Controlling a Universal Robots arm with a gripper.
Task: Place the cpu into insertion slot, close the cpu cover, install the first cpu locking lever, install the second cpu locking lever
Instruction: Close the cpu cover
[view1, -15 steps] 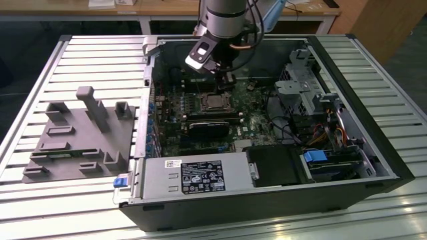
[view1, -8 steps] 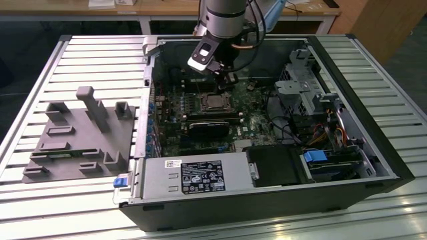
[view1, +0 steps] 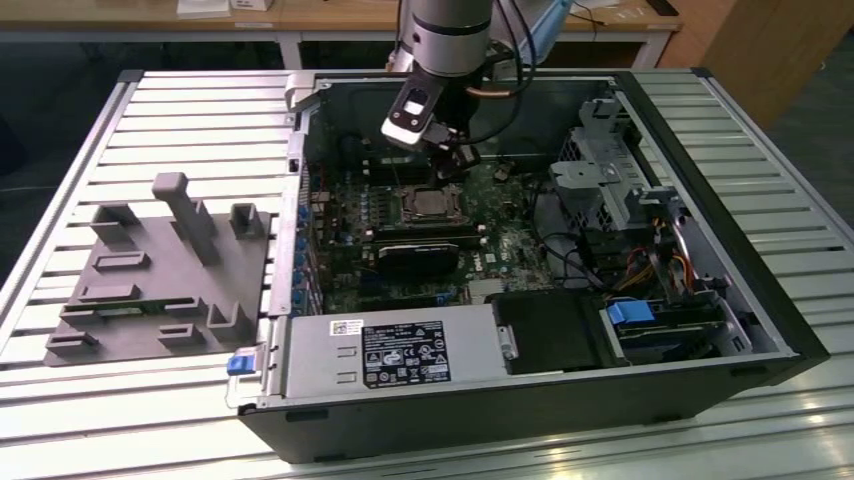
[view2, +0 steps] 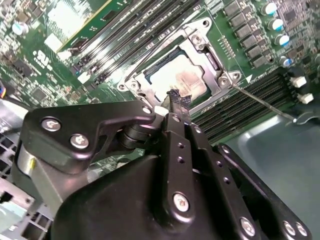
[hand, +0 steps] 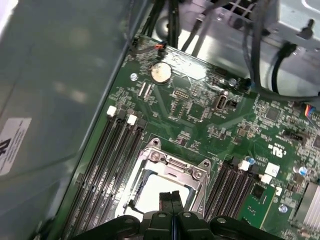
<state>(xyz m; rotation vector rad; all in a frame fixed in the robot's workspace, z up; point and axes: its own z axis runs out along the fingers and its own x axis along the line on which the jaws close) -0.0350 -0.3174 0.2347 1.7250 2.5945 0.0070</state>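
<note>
The cpu (view2: 175, 80) lies flat in the insertion slot (view2: 162, 59) on the green board, its silvery top showing through the window of the cpu cover (view2: 202, 54). The cover lies down over it; in the first wrist view its frame (hand: 175, 162) surrounds the chip (hand: 150, 192). A thin metal locking lever (view2: 260, 102) sticks out from one corner of the socket. My gripper (view2: 177, 99) is shut with nothing between its fingers, its tip hanging just over the cpu's edge. The exterior view has the gripper (view1: 454, 165) right above the socket (view1: 424, 204).
Memory slots (view2: 145, 30) flank the socket on both sides. A black ribbed block (view1: 420, 255) sits just in front of it, the grey power supply (view1: 387, 355) nearer still. Drive cage (view1: 607, 180) and cables (view1: 641, 265) fill the exterior view's right; a grey fixture (view1: 160, 270) lies outside the case.
</note>
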